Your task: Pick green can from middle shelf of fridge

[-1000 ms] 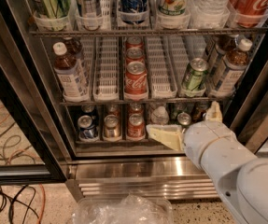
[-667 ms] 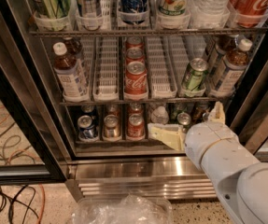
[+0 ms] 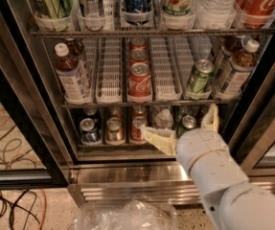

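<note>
Gripper (image 3: 179,119): positioned low in front of the fridge (image 3: 127,174), at the level of the bottom rack and right of centre, on the end of the white arm (image 3: 223,181) that enters from the lower right. Its two cream fingers (image 3: 158,140) are spread wide apart, one reaching left and one pointing up at the right. Nothing is between them. Whether the fingers touch the small cans (image 3: 114,130) behind them cannot be determined.

Green can (image 3: 199,78): standing upright at the front of a white lane tray on the middle shelf (image 3: 175,101), right of centre. It sits above the gripper and apart from it. An unoccupied lane tray (image 3: 165,71) lies just to its left; white-capped brown bottles (image 3: 237,66) stand just to its right.

Middle shelf, remainder: a row of red cola cans (image 3: 139,80) in the centre lane, and further brown bottles (image 3: 72,73) at the left end.

Upper rack: tall cans and bottles seated in clear cups (image 3: 137,16).

Surroundings: black door frame (image 3: 17,104) at left. Steel base grille below the opening. Speckled floor with loose cables (image 3: 7,205) at lower left. A crumpled clear plastic sheet (image 3: 127,214) lies at the bottom edge, centre.
</note>
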`<act>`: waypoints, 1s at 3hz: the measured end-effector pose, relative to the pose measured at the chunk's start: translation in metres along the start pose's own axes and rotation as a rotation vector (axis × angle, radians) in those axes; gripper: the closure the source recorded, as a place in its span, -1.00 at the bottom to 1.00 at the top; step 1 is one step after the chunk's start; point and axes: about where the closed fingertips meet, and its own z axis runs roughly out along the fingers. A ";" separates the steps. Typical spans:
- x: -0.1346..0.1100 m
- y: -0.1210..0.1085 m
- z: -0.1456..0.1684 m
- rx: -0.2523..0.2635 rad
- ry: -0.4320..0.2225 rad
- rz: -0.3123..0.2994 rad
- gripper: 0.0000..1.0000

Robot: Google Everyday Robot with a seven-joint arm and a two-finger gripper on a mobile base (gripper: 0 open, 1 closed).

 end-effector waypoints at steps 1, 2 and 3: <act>-0.019 0.015 0.019 0.006 -0.137 0.027 -1.00; -0.016 -0.008 0.020 0.078 -0.162 0.042 -1.00; -0.012 -0.004 0.026 0.088 -0.167 0.038 -1.00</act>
